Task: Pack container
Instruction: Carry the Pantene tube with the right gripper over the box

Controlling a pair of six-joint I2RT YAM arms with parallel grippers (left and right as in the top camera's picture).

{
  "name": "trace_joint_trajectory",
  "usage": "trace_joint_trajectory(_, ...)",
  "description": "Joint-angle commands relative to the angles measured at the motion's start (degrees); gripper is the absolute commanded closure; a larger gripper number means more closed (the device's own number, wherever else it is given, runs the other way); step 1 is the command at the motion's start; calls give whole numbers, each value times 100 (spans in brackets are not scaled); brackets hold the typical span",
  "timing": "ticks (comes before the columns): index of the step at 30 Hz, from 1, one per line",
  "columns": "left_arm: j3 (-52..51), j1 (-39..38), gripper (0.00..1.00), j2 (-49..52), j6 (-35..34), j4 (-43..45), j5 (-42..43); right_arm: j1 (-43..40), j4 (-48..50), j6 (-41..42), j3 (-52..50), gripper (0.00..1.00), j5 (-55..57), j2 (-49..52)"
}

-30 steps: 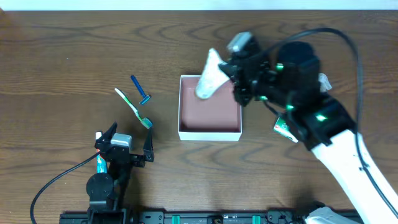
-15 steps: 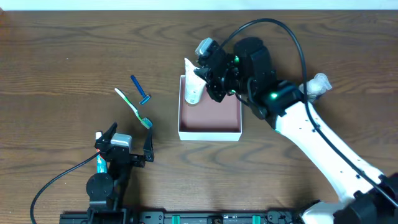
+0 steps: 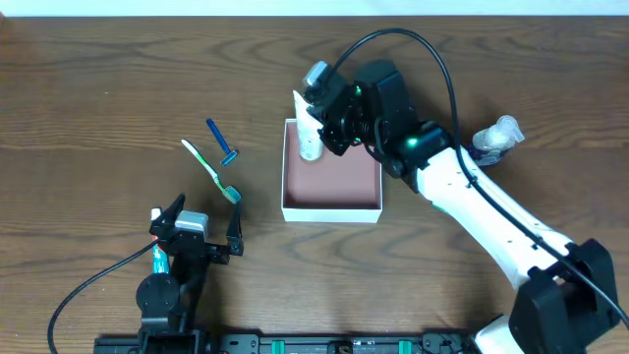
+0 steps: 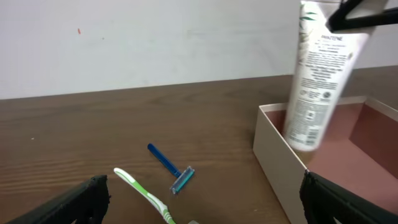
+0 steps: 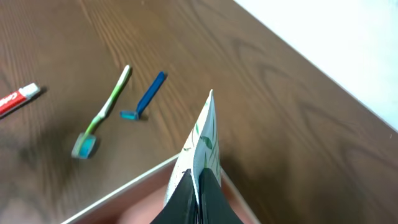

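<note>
The container [image 3: 332,187] sits at the table centre. The right gripper [image 3: 320,120] pinches a tube [image 3: 308,138], nearly upright, at its 11 o'clock corner. The left gripper [image 3: 204,224] rests at 7 o'clock with its jaws spread.

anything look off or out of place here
Only mildly: the white tube stands almost upright, slightly tilted, with its lower end in the container's far left corner, pinched at the top by the right gripper rather than lying flat. Nothing looks spilled or damaged; the razor and toothbrush lie loose on the table.
</note>
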Motion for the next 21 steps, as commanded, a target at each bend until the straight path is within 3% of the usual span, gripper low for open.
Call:
trace_joint_trajectory(1,-101,35,2,17,57,-195,81,42,238,-94,131,99,-13,138)
trace_joint_trajectory(8,-101,35,2,17,57,-192,81,42,614,-343,131,99,-42,431)
trace_joint_trajectory(21,-101,35,2,17,57,-195,83,42,632,-1825,131,99,-831,479)
